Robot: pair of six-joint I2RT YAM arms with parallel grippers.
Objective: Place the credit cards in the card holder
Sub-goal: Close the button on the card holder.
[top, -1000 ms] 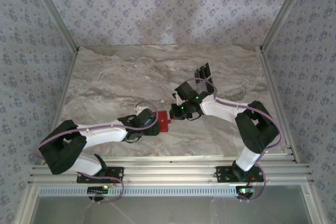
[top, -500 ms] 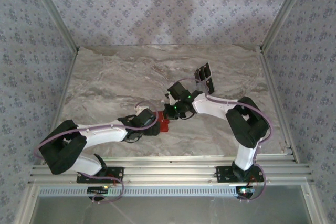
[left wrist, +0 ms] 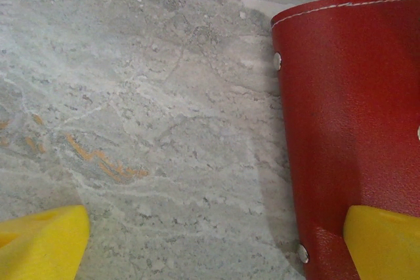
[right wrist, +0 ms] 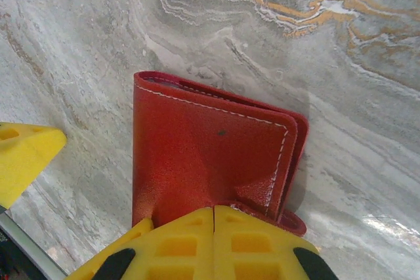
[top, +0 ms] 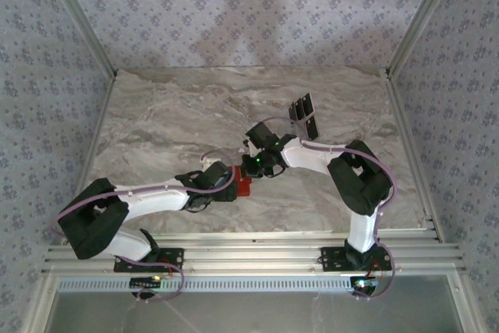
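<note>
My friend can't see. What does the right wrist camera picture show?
A red card holder lies folded on a grey marble table. The right gripper, its yellow jaws pressed shut, sits at the holder's bottom edge; another yellow fingertip pokes in from the left.

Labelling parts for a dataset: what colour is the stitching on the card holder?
White, against the red card holder; the right wrist view shows it best.

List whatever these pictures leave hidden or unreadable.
1. Right wrist view: the pockets of the red stitched wallet-like card holder; its cover lies folded over them.
2. Right wrist view: whether the shut right end effector pinches the holder's edge; its yellow fingers cover that spot.
3. Left wrist view: the holder's right part, cut off by the frame edge.
4. Top view: the small black rectangular cards, too small to count.
</note>
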